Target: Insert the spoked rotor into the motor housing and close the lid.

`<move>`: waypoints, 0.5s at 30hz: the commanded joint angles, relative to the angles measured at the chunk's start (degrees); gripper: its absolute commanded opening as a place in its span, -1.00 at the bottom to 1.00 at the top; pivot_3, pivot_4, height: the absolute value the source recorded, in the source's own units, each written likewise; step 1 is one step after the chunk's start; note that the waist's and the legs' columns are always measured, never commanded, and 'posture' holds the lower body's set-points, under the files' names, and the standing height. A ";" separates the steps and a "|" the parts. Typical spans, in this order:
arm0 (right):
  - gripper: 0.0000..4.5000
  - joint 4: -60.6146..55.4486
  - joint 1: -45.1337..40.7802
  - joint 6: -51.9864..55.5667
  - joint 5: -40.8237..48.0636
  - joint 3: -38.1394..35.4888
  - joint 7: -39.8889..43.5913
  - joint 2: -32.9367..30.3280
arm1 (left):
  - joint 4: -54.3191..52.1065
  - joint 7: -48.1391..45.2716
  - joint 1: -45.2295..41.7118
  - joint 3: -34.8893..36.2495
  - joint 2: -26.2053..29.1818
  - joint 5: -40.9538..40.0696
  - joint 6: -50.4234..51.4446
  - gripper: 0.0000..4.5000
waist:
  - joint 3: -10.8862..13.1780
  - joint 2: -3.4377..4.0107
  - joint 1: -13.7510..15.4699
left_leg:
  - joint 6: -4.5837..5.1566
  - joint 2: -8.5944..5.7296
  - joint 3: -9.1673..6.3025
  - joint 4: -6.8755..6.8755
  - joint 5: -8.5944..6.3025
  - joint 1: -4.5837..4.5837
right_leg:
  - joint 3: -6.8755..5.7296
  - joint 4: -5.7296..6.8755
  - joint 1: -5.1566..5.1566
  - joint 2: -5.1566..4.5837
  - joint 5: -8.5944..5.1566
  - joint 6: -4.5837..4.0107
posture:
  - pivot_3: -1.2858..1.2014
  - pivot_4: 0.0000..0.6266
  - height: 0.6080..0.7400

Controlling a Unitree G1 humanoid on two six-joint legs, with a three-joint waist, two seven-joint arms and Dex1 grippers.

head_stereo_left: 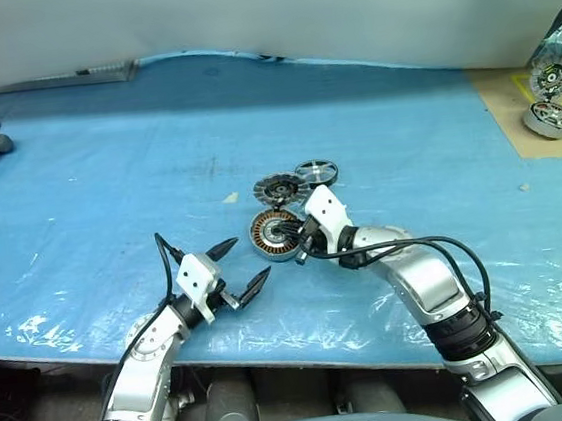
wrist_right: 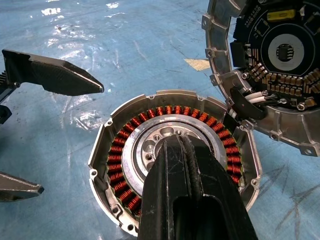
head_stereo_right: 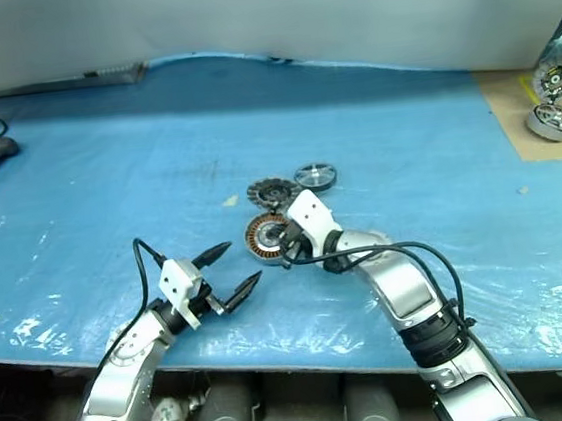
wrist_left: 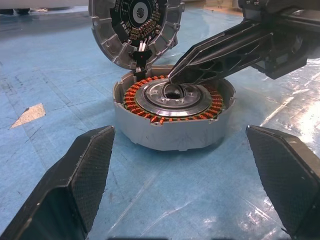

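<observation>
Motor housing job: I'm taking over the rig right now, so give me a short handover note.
Left end effector: open, empty, level just above the blue sheet, aimed at the motor housing.
Right end effector: shut, tips at the housing's silver hub, nothing visibly held.
Housing: upright on the sheet, copper windings exposed, no rotor inside.
Lid: off, propped on edge against the housing's far rim, joined to it by short wires.
Spoked rotor: flat on the sheet beyond the housing, untouched.
Done: nothing yet.
Left: insert rotor, close lid.
</observation>
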 commanded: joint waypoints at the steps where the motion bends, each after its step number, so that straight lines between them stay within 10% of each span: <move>1: -0.99 1.74 -0.80 -1.64 -0.89 0.50 -0.56 0.86 | -1.41 -0.31 -0.16 0.11 0.34 -0.49 -1.11 1.00 | 0.00 0.00 -0.01 | 0.00 0.00 0.00 0.00 0.00 0.00 | 0.00 0.00 0.00 0.00 0.00 0.00 | 0.03 -0.52 1.00; 15: -0.99 4.01 -2.16 -2.71 -1.45 1.13 -0.68 1.80 | -1.85 -0.24 0.24 0.22 0.83 -0.70 -0.66 1.00 | -0.02 -0.02 -0.01 | 0.00 0.00 0.00 0.02 0.00 0.01 | 0.00 0.02 0.01 0.00 0.00 0.00 | 0.03 -0.52 1.00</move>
